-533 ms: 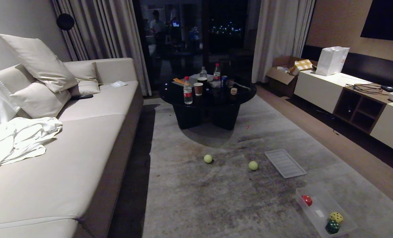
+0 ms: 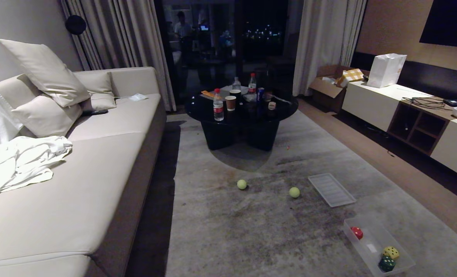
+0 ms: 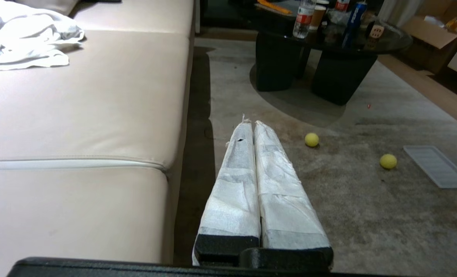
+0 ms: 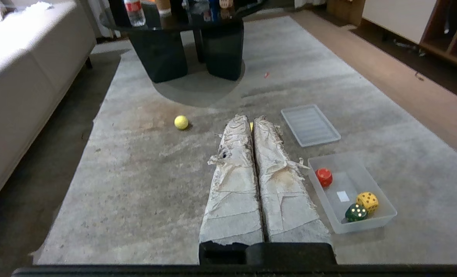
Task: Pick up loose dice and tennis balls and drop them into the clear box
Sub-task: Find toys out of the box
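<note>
Two yellow-green tennis balls (image 2: 242, 184) (image 2: 294, 192) lie apart on the grey carpet in front of the black table. A beige die (image 2: 272, 105) sits on that table's top, near its right edge. The clear box (image 2: 368, 257) stands on the carpet at the near right and holds a red piece, a yellow die and a dark green die. Neither arm shows in the head view. My left gripper (image 3: 251, 122) is shut and empty, high beside the sofa, well short of the balls (image 3: 311, 139) (image 3: 388, 161). My right gripper (image 4: 251, 119) is shut and empty, with the clear box (image 4: 352, 168) just to its right.
A flat ribbed lid (image 2: 331, 189) lies on the carpet between the right ball and the box. A long beige sofa (image 2: 97, 173) runs along the left. The round black table (image 2: 251, 115) carries bottles and cups. A low cabinet (image 2: 367, 102) lines the right wall.
</note>
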### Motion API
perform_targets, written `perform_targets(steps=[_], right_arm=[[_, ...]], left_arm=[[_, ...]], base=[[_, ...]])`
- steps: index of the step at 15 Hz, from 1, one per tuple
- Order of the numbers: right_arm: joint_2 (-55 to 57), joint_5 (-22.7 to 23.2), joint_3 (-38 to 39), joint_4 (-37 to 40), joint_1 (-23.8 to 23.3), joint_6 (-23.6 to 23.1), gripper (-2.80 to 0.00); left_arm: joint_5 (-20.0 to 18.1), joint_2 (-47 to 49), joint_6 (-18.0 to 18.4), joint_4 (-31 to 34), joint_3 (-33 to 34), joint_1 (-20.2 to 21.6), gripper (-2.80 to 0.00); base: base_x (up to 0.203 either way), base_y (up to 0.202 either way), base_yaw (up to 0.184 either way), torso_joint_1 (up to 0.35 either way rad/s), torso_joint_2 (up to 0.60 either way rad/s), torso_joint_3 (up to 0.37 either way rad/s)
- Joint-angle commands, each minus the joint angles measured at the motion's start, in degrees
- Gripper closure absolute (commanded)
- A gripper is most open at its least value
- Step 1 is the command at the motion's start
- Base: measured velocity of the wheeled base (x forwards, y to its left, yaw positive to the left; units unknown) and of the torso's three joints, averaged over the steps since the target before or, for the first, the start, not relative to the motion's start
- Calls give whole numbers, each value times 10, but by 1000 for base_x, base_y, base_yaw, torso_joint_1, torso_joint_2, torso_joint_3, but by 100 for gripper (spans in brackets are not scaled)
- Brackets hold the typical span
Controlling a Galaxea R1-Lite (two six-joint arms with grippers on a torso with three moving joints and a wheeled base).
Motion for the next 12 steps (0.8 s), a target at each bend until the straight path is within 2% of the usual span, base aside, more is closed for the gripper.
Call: perform_targets(steps=[1, 12], right_arm=[[0, 0, 6, -1, 0, 0, 0], [0, 1, 6, 0, 0, 0, 0]], left_arm=[[0, 1, 0, 0, 1, 0, 0], [1, 1, -4, 0, 1, 0, 0]], base=[[0, 0, 0, 4, 4, -108], [0, 0, 0, 1, 2, -191]])
